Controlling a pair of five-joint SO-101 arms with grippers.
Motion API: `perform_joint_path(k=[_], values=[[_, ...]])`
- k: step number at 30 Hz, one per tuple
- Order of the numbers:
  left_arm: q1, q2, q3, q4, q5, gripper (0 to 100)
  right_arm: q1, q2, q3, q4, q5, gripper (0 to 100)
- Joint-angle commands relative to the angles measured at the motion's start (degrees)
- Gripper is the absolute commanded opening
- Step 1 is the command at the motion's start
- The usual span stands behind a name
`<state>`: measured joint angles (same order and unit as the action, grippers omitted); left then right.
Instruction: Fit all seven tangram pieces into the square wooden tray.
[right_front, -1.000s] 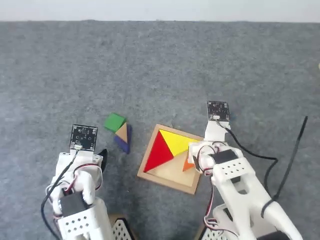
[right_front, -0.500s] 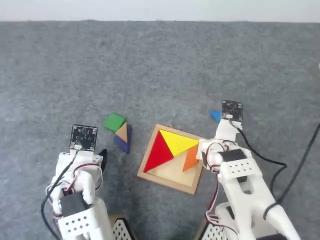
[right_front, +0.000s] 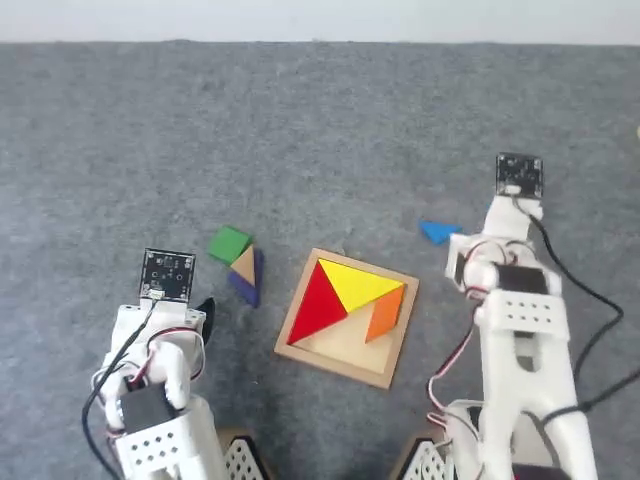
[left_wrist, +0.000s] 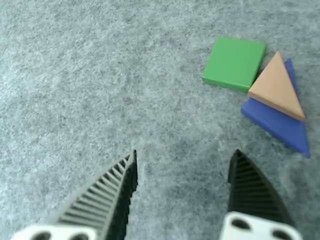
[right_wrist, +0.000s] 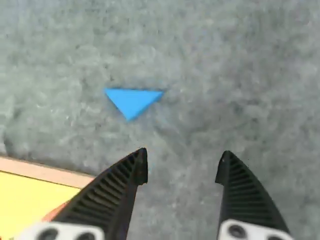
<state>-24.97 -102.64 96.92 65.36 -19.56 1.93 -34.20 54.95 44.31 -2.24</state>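
Tray (right_front: 332, 367) sits on the grey mat (right_front: 300, 130) between my two arms and holds three pieces. The red triangle (right_front: 315, 305) and the yellow triangle (right_front: 355, 283) lie edge to edge, and the orange piece (right_front: 383, 315) is tucked against the yellow one on the right arm's side. Bare wood shows along the side nearest the arm bases.

Four pieces lie outside it. The green square (right_front: 230, 244), tan triangle (right_front: 243, 264) and dark blue piece (right_front: 250, 283) cluster just beside the tray. The light blue triangle (right_front: 437, 232) lies alone past the tray's far right corner.

From above I cannot sort out that cluster. The left wrist view settles it: the tan triangle rests on top of the dark blue piece, with its corner touching the green square. My left gripper (left_wrist: 185, 152) is spread wide over bare mat, holding nothing. My right gripper (right_wrist: 183, 151) is likewise spread and empty, with the light blue triangle just ahead of its tips and a corner of the tray alongside.
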Motion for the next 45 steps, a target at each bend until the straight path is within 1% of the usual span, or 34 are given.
perform_joint_path(k=[1, 7, 11, 15, 25, 28, 30, 33, 35, 37, 39, 40, 42, 45], values=[[0.0, 0.3, -0.4, -0.2, -0.6, 28, -0.3, 2.6, -6.0, -0.3, 1.4, 22.3], [0.0, 0.3, -0.4, -0.2, -0.6, 28, -5.5, 8.0, -5.8, -1.2, 1.1, 22.3], [0.0, 0.3, -0.4, -0.2, -0.6, 28, -5.0, 9.3, -5.0, -1.3, 1.5, 22.3], [0.0, 0.3, -0.4, -0.2, -0.6, 28, -4.3, 9.5, -3.7, -1.4, 4.9, 22.1], [0.0, 0.3, -0.4, -0.2, -0.6, 28, -5.1, 7.8, -0.6, -0.8, 5.0, 22.0], [0.0, 0.3, -0.4, -0.2, -0.6, 28, -5.1, 2.9, 0.4, 2.2, 2.5, 22.0], [0.0, 0.3, -0.4, -0.2, -0.6, 28, -5.0, -2.6, 1.5, 4.4, 2.5, 22.0], [1.0, 0.4, -0.4, 0.1, -0.4, 28, -3.5, -12.1, 4.5, 7.3, 5.0, 22.0], [2.8, 0.4, -0.4, 3.1, -0.4, 28, -1.5, -18.3, 6.9, 9.0, 6.5, 22.0], [6.4, 0.1, -0.4, 7.3, -0.7, 28, 0.3, -23.5, 9.8, 10.9, 8.7, 22.0], [8.0, 0.1, -0.4, 6.9, -0.8, 28, 2.6, -28.2, 13.8, 12.1, 11.2, 22.0], [7.3, -0.1, -0.4, 6.9, -1.0, 28, 3.9, -30.4, 16.2, 12.1, 12.3, 22.0], [4.4, -0.3, -0.4, 6.4, -3.2, 28, 6.7, -34.5, 20.7, 11.9, 13.7, 22.0], [4.0, -0.3, -0.4, 2.4, -10.5, 28, 10.8, -39.5, 25.7, 12.0, 14.6, 22.0]])
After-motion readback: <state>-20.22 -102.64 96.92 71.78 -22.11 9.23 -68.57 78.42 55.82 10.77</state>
